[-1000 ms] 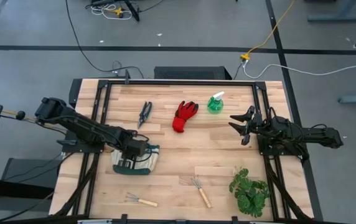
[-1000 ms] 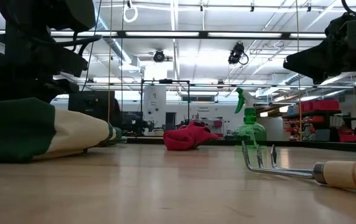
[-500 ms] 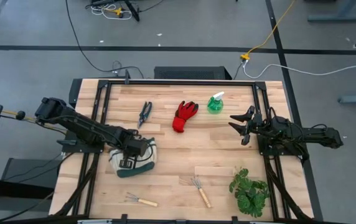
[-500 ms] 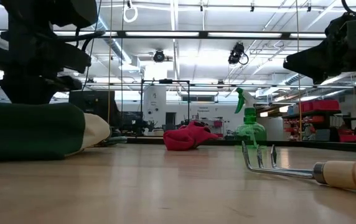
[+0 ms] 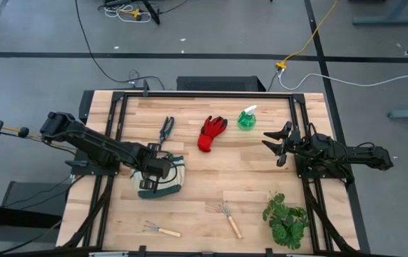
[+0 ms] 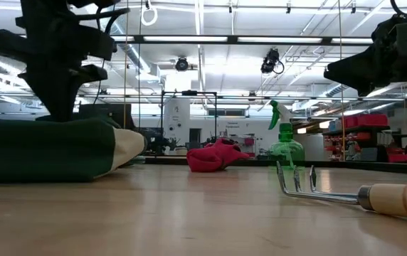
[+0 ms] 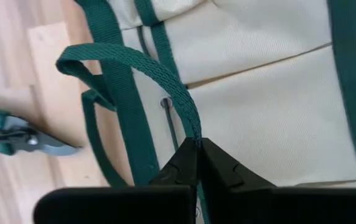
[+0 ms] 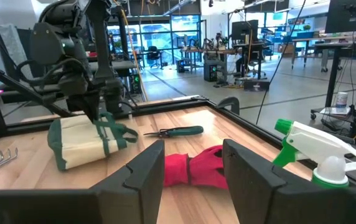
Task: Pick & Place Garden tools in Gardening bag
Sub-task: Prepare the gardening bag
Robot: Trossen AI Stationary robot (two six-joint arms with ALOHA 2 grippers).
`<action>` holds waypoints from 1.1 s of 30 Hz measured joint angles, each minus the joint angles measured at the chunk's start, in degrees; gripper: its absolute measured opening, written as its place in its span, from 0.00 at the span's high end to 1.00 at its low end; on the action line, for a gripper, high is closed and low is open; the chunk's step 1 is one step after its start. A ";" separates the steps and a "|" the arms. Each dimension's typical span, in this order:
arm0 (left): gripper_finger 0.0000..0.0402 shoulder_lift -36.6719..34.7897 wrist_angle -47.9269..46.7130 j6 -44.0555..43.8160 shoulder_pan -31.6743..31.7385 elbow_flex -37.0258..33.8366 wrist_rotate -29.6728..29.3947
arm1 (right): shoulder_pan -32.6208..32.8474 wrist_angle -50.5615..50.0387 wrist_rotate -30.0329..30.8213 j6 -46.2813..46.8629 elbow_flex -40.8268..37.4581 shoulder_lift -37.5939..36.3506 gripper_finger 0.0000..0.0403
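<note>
Taking the gardening bag [image 5: 162, 178] as the landmark: it lies slumped on its side on the table [image 5: 204, 207], and the left gripper [image 7: 198, 144] sits right on it, jaws clenched on one dark green handle strap [image 7: 142, 62], probably so the soft tote can be hauled upright or dragged to where its mouth can take tools. Just beyond the bag, toward the table's back edge, the pruning shears [image 5: 165, 129] lie flat, close enough to be a likely early pick. In front of the bag lies one small rake [image 5: 161, 229], and a second rake [image 5: 228, 217] lies a little further along, toward the leafy plant [image 5: 284, 218]. Farther from the bag, past the shears, the red glove [image 5: 211, 133] rests crumpled, with the green spray bottle [image 5: 247, 118] standing just beside it. Farthest from the bag, across the table, the right gripper [image 8: 193, 163] hovers with its jaws released and empty, facing the glove and bottle, seemingly waiting until the bag is ready to receive them. No tool is in the bag yet, as far as shows.
</note>
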 joint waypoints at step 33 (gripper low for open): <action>0.98 -0.02 -4.35 16.27 -0.15 20.03 -22.77 | -0.01 1.09 0.01 0.07 -0.01 0.01 0.60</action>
